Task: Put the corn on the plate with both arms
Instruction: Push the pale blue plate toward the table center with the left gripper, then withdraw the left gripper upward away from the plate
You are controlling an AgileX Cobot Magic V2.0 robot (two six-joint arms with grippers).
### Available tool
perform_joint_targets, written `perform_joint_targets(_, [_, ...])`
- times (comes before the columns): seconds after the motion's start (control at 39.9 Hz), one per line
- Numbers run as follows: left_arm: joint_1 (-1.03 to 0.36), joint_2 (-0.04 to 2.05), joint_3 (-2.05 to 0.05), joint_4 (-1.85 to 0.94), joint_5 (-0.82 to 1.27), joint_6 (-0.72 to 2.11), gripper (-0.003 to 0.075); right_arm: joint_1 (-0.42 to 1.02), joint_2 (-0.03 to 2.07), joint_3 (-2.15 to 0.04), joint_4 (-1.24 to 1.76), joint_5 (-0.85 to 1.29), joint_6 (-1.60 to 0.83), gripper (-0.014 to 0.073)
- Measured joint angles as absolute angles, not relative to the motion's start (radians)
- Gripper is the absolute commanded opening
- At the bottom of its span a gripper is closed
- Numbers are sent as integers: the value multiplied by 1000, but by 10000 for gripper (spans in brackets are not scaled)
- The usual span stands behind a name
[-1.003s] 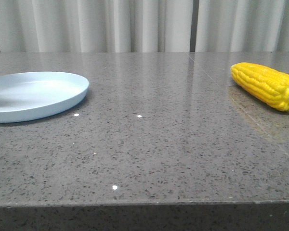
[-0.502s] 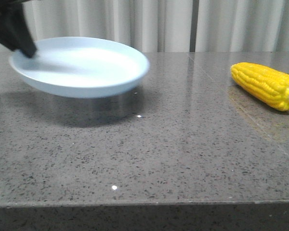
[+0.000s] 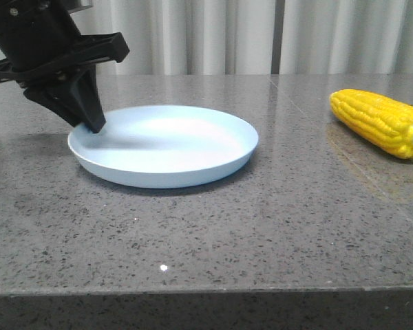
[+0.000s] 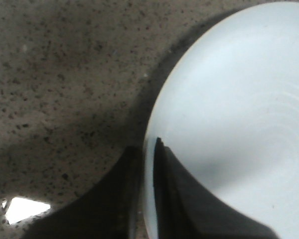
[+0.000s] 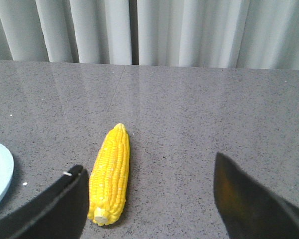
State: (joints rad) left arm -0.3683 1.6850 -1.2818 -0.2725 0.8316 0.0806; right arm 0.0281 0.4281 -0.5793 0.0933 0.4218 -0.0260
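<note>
The pale blue plate (image 3: 165,144) rests on the grey stone table left of centre. My left gripper (image 3: 93,125) is shut on the plate's left rim; in the left wrist view one finger lies inside the plate (image 4: 229,109) and one outside, gripper (image 4: 148,149). The yellow corn (image 3: 380,122) lies at the far right of the table, pale cut end toward the front. In the right wrist view the corn (image 5: 111,172) lies just ahead of my open right gripper (image 5: 149,177), beside one of its fingers. The right gripper does not show in the front view.
The grey speckled stone table (image 3: 261,206) has its front edge near the bottom of the front view. White curtains (image 3: 227,34) hang behind the table. A seam in the tabletop (image 3: 330,130) runs near the corn.
The left gripper has carried the plate from the far left, lifted it, moved it rightward and set it down left of centre. The corn has not moved.
</note>
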Motion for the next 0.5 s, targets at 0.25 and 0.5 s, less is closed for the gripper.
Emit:
perform_joint_targets(0.25, [-357, 1643, -1282, -220, 826, 81, 376, 28, 428, -579, 93, 422, -26, 549])
perform_joint_targets(0.5, [-277, 1413, -1236, -73, 827, 57, -17, 28, 428, -579, 93, 422, -26, 549])
